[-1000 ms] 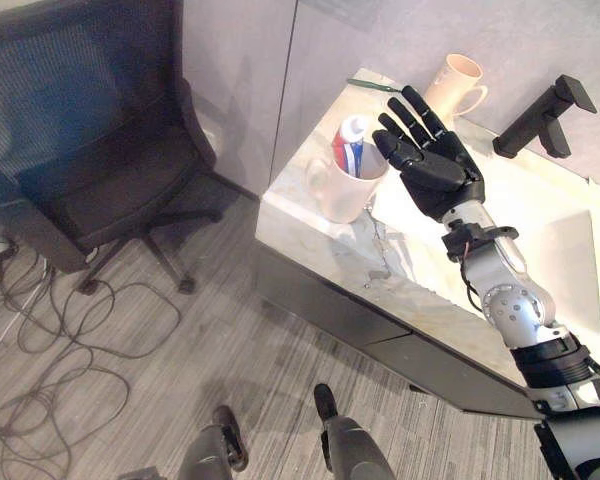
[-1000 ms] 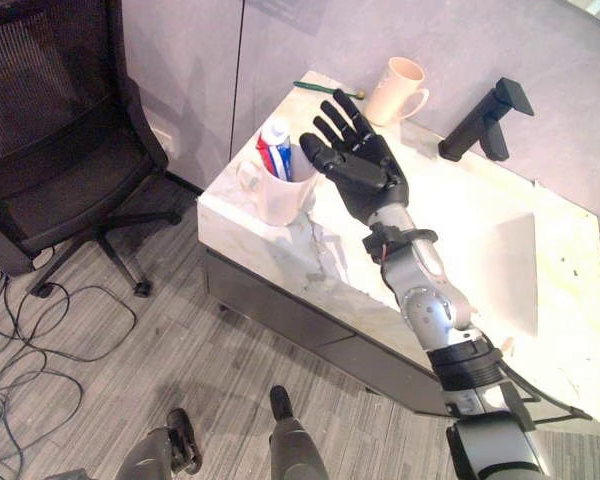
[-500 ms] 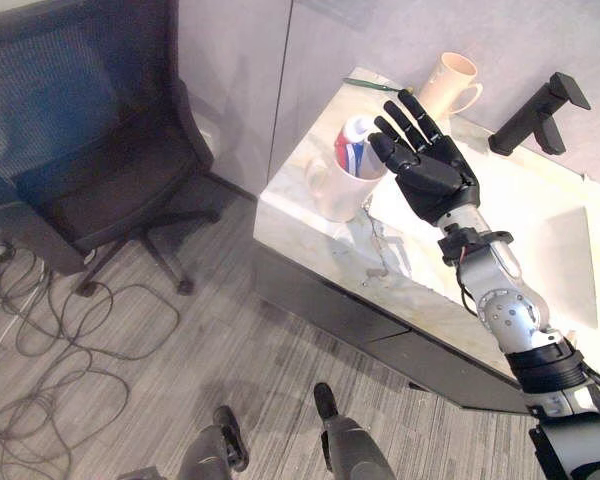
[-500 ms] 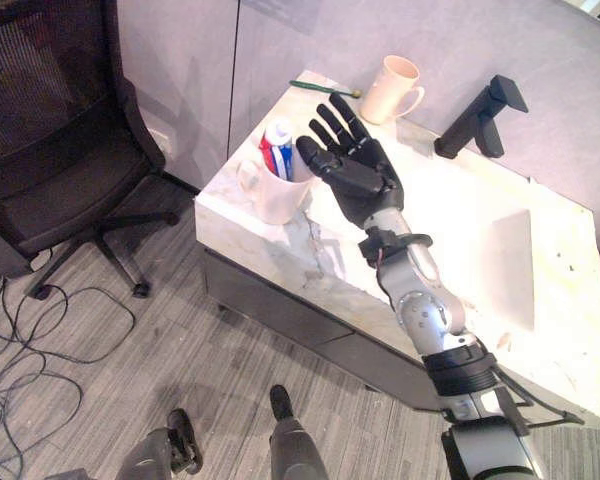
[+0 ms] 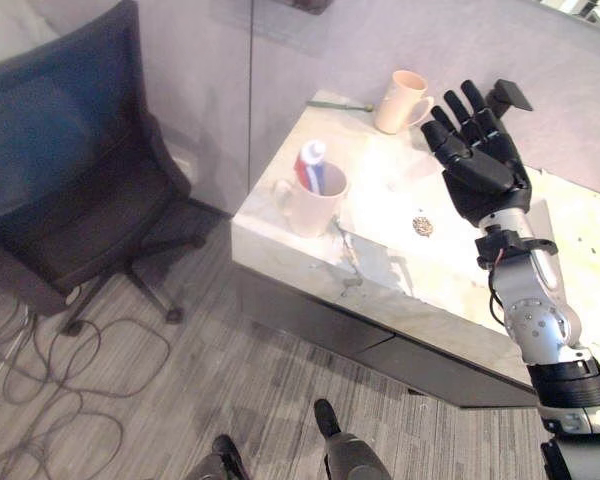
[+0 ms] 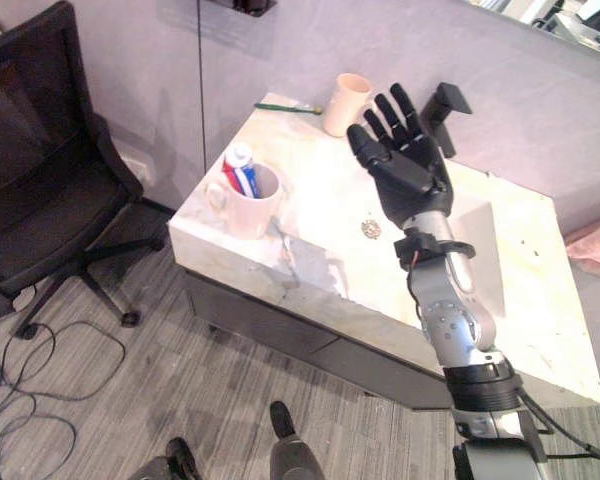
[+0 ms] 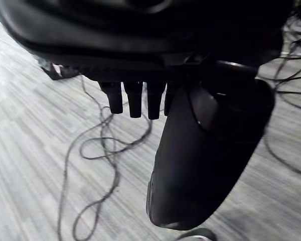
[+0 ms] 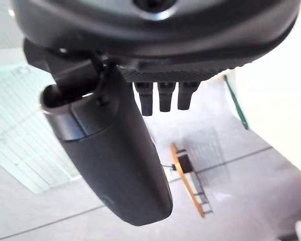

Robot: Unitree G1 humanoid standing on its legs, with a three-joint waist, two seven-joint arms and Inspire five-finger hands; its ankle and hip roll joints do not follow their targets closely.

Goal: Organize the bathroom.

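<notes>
Your right hand (image 5: 480, 160) is raised over the marble counter (image 5: 400, 270), fingers straight and spread, empty. Left hand (image 7: 200, 150): fingers straight, holding nothing. White mug (image 5: 312, 205) at the counter's near-left corner holds a toothpaste tube (image 5: 311, 165). Beige mug (image 5: 399, 102) and green toothbrush (image 5: 340, 104) sit at the far edge.

A white handled ceramic mug (image 5: 312, 203) is stood upright near the left front corner of the pale marble tabletop (image 5: 460, 280), and a red, white and blue toothpaste tube (image 5: 311, 166) is held upright inside it. A cream ceramic mug (image 5: 400, 101) is stood upright at the back edge, and a thin green toothbrush (image 5: 340, 104) is laid flat just beside it, towards the left back corner.
</notes>
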